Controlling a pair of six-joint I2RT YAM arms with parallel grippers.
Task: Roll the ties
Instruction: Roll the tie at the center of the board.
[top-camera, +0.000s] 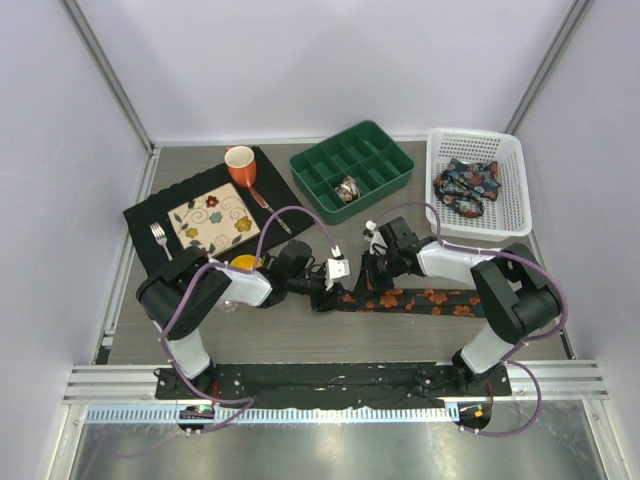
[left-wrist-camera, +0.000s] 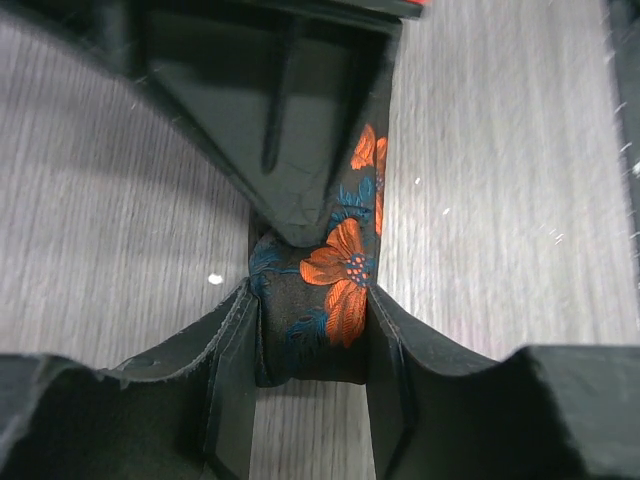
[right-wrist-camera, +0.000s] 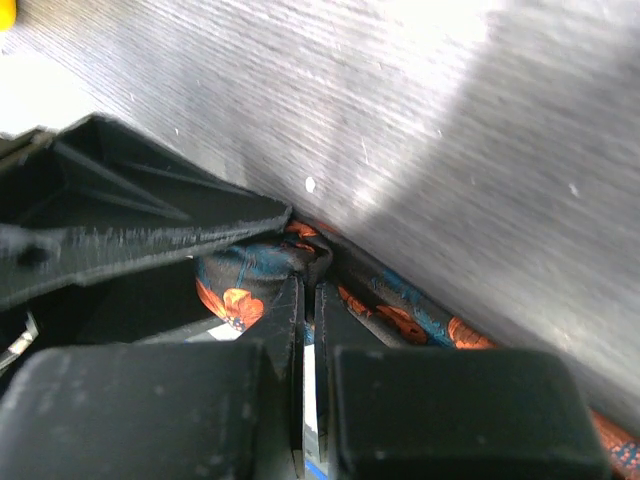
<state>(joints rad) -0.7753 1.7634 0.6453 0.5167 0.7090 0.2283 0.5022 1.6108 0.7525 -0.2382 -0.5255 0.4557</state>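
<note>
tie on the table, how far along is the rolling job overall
Done: what looks like one rolled tie sits in the green tray. In hand: the table tie has only its left end curled, gripped by the left gripper with the shut right gripper pressing on it; the rest lies flat. Left: finishing it, then the bundle in the basket.

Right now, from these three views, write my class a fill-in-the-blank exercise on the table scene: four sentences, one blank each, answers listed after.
1. The tie lying on the table bears ___ flowers.
2. One rolled tie sits in a compartment of the ___ tray.
3. The orange mug stands on the black ___.
4. Loose ties lie in the white ___.

Missing words: orange; green; placemat; basket.
</note>
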